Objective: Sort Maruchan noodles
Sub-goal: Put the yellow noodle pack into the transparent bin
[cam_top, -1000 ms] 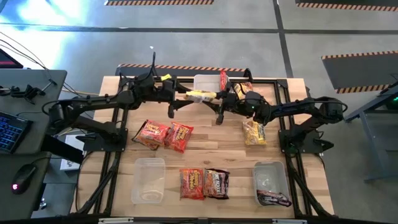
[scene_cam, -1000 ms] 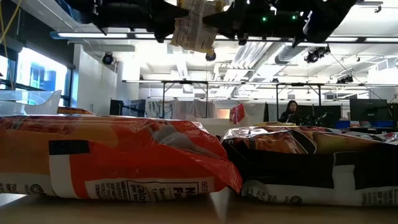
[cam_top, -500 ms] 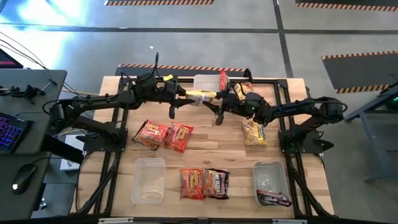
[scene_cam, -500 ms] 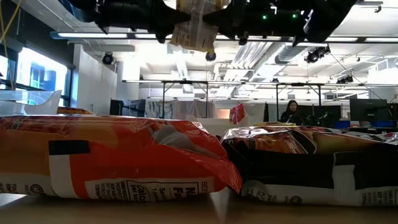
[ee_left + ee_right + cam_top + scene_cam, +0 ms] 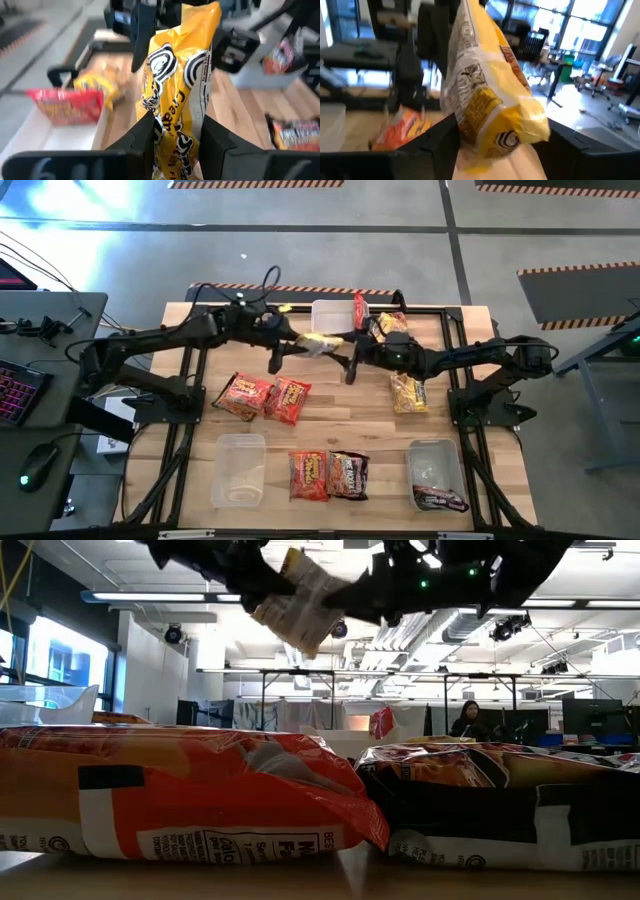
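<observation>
A yellow Maruchan packet (image 5: 318,340) hangs in the air over the far middle of the table, between both grippers. My left gripper (image 5: 296,340) is shut on it from the table's left, and my right gripper (image 5: 343,347) is opening around it from the right. In the low view the yellow packet (image 5: 295,598) sits tilted under the two arms. Two red packets (image 5: 264,396) lie flat on the table's left half. A red (image 5: 309,476) and a dark brown packet (image 5: 349,475) lie at the near edge. Another yellow packet (image 5: 408,392) lies on the right. My left gripper pinches the yellow packet between its two fingers (image 5: 144,137), on the packet's end nearest it (image 5: 175,142). The packet is lifted clear and stretches away from the fingers toward the other arm. My right gripper has the packet's opposite end (image 5: 495,135) between its two fingers (image 5: 440,142), coming level from the table's right. The packet is clear of the table.
A clear tub (image 5: 325,311) at the far edge has a red packet (image 5: 358,307) standing in it, with more packets (image 5: 388,323) beside it. Two clear tubs sit near: one on the left (image 5: 240,470), one on the right (image 5: 434,465) beside a dark packet (image 5: 441,500).
Both grippers have come down a little with the yellow packet between them. The packet hung about upright a second ago and has now tipped to a slant, with its lower end swung left in the low view.
</observation>
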Available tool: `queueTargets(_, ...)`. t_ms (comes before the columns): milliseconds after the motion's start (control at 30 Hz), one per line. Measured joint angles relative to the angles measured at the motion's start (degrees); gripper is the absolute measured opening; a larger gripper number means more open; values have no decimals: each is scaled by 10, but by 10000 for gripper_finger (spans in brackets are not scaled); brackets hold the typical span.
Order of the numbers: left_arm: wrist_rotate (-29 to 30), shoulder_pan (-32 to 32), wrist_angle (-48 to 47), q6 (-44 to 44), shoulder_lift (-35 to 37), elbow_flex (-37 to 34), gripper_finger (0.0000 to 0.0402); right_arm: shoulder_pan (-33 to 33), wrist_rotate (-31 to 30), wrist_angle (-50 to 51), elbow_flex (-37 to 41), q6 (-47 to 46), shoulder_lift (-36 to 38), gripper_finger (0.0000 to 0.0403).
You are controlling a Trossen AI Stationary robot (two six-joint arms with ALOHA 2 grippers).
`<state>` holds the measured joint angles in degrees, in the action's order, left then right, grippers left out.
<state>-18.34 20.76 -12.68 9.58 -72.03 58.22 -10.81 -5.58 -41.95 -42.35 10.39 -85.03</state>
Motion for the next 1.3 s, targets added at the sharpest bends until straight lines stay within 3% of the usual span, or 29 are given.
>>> queueTargets(167,36,-37,-69,-2,0,10,85,1,1,66,0,-1,0,188)
queueTargets(400,75,-95,-97,-20,1,10,82,15,-4,96,0,6,0,127)
queueTargets(700,109,-153,-126,-64,9,10,36,21,-14,120,1,17,0,64)
queueTargets(933,152,-180,-132,-81,26,10,17,22,-6,131,1,16,0,40)
queueTargets(1300,160,-201,-169,-123,27,10,14,26,-4,193,1,-19,43,37)
